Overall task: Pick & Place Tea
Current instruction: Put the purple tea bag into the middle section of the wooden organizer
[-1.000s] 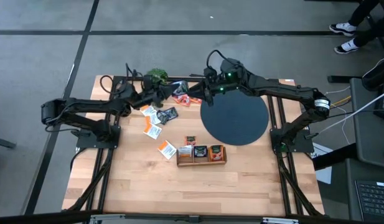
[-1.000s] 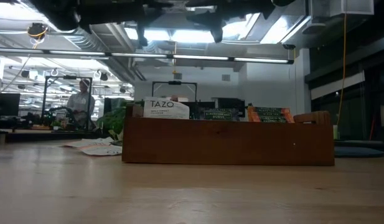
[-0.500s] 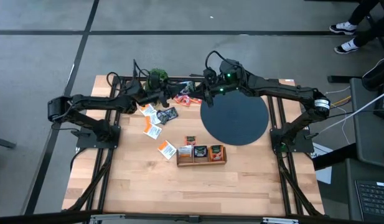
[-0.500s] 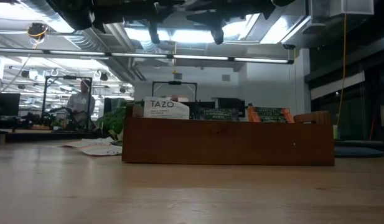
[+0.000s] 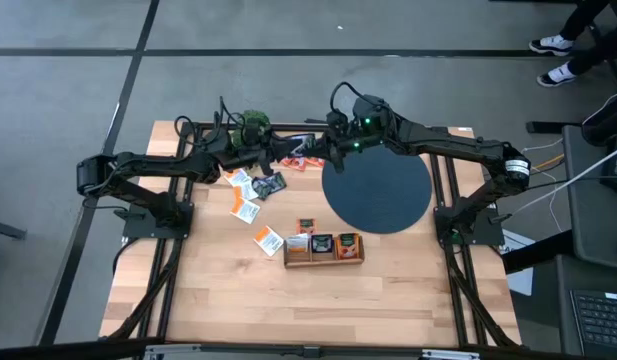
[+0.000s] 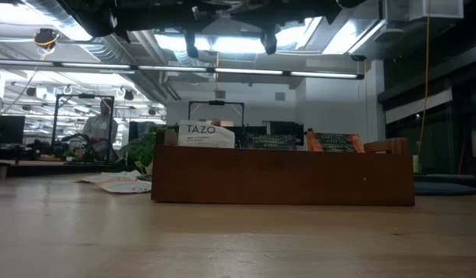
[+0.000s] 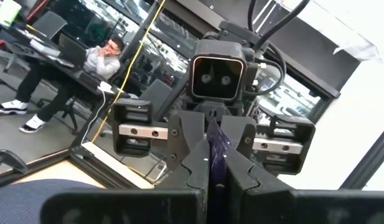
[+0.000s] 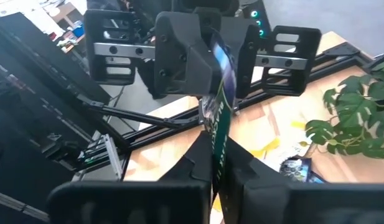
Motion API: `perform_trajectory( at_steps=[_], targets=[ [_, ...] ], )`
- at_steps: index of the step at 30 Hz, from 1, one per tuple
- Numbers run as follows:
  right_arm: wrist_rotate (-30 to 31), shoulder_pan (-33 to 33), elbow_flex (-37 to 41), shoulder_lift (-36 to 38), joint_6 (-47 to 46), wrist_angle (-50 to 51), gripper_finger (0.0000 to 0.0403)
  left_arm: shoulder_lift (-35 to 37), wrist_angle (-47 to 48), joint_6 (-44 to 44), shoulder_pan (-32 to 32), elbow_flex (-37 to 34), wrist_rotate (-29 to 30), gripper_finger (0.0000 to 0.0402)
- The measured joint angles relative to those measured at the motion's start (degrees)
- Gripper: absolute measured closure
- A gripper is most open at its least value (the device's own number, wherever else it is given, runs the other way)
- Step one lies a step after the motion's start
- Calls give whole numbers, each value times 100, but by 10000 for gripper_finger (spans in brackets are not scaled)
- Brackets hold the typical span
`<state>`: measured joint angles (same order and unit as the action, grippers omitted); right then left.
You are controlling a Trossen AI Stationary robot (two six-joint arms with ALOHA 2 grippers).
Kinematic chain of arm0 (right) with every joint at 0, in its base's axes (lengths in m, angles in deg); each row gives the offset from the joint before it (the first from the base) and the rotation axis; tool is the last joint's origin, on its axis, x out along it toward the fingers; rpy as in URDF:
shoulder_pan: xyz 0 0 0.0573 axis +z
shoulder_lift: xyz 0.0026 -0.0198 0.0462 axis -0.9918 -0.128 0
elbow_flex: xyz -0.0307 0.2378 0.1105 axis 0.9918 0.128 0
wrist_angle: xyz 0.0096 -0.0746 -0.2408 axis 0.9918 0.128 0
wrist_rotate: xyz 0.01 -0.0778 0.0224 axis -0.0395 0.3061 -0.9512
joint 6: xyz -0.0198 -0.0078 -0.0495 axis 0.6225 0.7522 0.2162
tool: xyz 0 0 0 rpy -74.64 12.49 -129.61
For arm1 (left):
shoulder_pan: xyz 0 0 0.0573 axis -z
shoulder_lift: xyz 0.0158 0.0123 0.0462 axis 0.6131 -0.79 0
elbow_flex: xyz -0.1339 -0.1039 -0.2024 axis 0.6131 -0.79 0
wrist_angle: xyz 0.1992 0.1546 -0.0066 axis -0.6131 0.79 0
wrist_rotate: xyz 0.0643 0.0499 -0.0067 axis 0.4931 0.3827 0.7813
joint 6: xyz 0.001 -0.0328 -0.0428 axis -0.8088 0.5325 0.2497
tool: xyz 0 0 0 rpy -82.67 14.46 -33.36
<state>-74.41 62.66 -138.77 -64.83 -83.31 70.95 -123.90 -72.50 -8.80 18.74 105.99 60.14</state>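
Note:
A dark teal tea packet point(image 8: 220, 109) hangs in the air over the table's far part, between my two grippers, which face each other. My left gripper point(image 5: 284, 150) comes from the left and is shut on it. My right gripper point(image 5: 310, 150) comes from the right and is shut on it too. More tea packets point(image 5: 250, 195) lie flat on the table left of the black disc point(image 5: 376, 190), with orange ones point(image 5: 304, 160) under the grippers. A wooden box point(image 5: 323, 248) at the middle holds three packets standing on edge. My left gripper pinches one end of the dark packet point(image 7: 215, 149) between its two fingers, which lie about level and point toward the table's right. The packet stands on edge, lifted clear of the table. My right gripper pinches the packet's opposite end point(image 8: 216, 146) between its two fingers, level from the table's right side. The packet stands on edge between the two grippers, clear of everything below.
A small green plant point(image 5: 252, 122) stands at the far edge, close behind my left gripper. The black disc lies right of centre beneath my right arm. The near half of the table in front of the wooden box point(image 6: 282, 176) is bare wood. People sit beyond the table.
My left gripper has moved toward the table's right, carrying the dark packet up to my right gripper. My right gripper has stayed in place and has shut on the packet's free end.

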Motion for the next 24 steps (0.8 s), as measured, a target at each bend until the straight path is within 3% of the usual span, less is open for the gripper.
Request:
perform_trajectory(
  at_steps=[7,19,24],
  targets=[
    [-393,0,0,0,-7,212,394,2,113,-54,-96,0,-481,373],
    [-557,113,-7,211,658,2082,398,2,788,-232,-103,0,-645,318],
    [-732,274,-7,237,877,2686,398,2,1140,128,-103,33,-1385,299]
  ],
)
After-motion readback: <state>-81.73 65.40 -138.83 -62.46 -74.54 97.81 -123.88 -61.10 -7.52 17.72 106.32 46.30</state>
